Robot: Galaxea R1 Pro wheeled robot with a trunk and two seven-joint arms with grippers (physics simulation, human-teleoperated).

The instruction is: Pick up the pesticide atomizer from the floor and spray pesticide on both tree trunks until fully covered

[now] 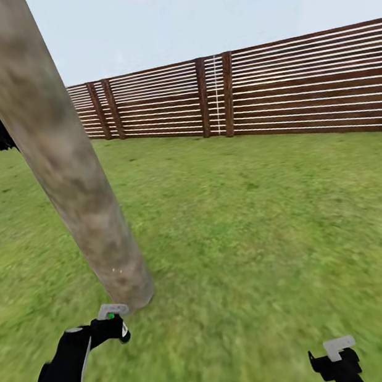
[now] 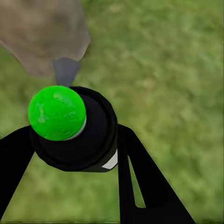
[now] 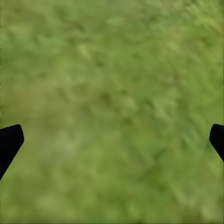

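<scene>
Head view: left gripper (image 1: 114,325) holds atomizer (image 1: 112,321) near trunk (image 1: 62,170).

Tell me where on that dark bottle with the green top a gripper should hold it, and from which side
Around the round dark body, below the green cap, fingers on opposite sides. That is how the left gripper holds the atomizer now: one finger on each flank, leaving the green cap and the grey nozzle free. The nozzle points at the tree trunk.

Two black fingers (image 3: 9,142) spread wide — blurry grass (image 3: 112,102) below.
</scene>
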